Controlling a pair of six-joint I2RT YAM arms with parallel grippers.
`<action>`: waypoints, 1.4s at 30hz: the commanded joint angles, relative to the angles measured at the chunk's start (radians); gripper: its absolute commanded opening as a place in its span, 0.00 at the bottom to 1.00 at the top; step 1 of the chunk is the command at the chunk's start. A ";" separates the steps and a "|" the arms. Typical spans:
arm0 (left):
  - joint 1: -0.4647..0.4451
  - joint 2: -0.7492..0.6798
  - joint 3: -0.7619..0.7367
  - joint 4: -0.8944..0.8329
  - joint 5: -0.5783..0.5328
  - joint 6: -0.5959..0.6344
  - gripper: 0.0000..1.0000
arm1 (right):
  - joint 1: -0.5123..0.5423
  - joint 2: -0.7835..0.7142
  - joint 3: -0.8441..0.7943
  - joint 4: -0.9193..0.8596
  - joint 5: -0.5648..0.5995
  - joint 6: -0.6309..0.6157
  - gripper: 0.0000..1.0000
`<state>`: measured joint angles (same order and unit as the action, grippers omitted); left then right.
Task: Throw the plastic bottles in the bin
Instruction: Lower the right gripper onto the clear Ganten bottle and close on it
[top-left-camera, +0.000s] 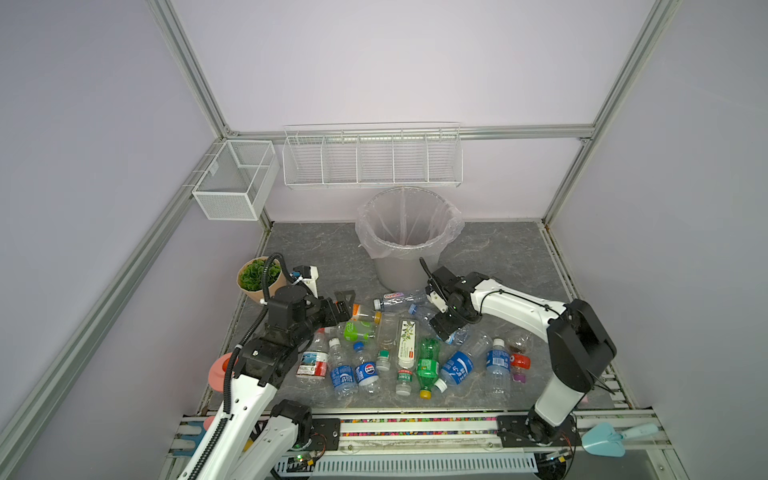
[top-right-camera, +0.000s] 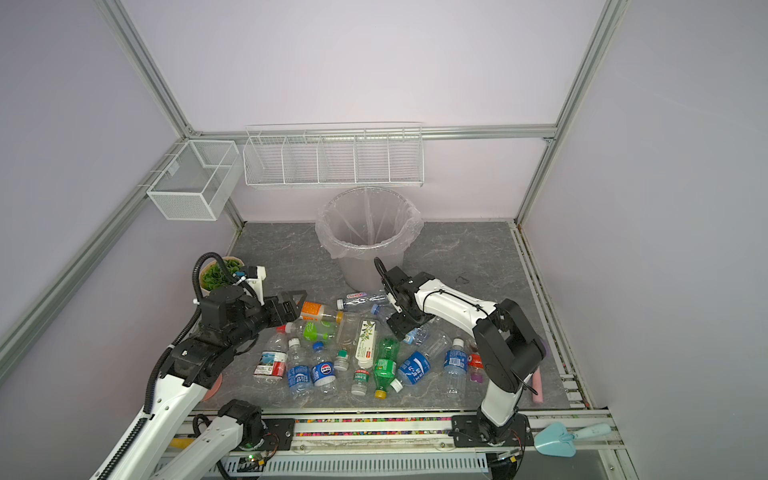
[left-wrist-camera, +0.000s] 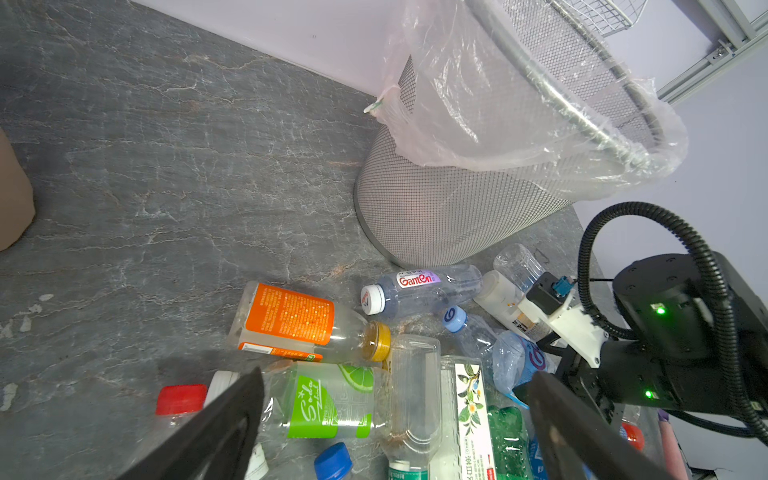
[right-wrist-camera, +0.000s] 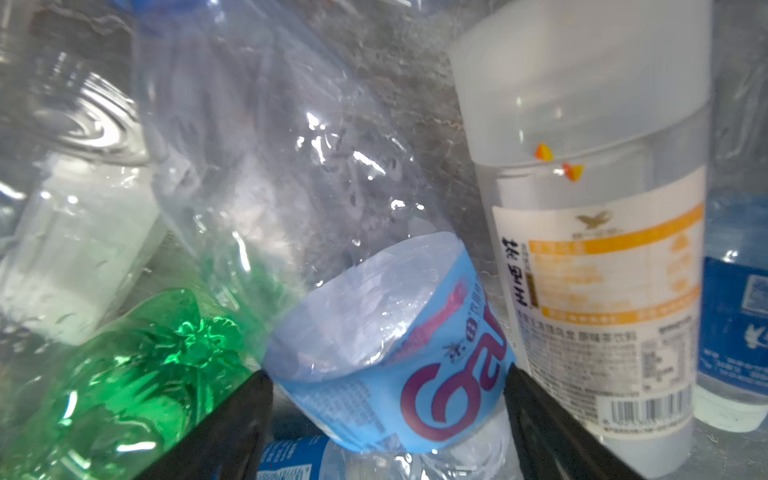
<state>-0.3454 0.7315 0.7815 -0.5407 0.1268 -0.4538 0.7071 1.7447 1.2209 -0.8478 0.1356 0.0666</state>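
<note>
My right pincer (right-wrist-camera: 384, 370) gapes astride a crushed bottle (right-wrist-camera: 374, 316): light, springy, slippery; I'd pinch its labelled middle. My left pincer (left-wrist-camera: 395, 376) gapes empty.

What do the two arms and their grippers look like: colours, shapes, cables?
Both arms have white shells and black joint housings. A thick ribbed black hose runs along the left arm; the right arm shows a thin black cable on its white link. Each wrist carries a white camera mount. Both the left gripper and the right gripper have flat, black, tapered fingers.
</note>
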 joint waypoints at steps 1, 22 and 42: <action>-0.003 0.001 0.010 -0.013 -0.018 0.018 0.99 | 0.000 0.051 -0.024 0.040 0.027 -0.009 0.89; -0.003 -0.003 0.006 -0.016 -0.023 0.021 0.99 | 0.010 0.095 -0.051 0.087 0.108 -0.010 0.97; -0.002 -0.010 0.006 -0.019 -0.030 0.023 0.99 | 0.039 0.032 -0.106 0.095 0.104 0.001 0.60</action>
<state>-0.3454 0.7311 0.7815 -0.5514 0.1081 -0.4389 0.7361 1.7615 1.1652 -0.7391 0.2317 0.0521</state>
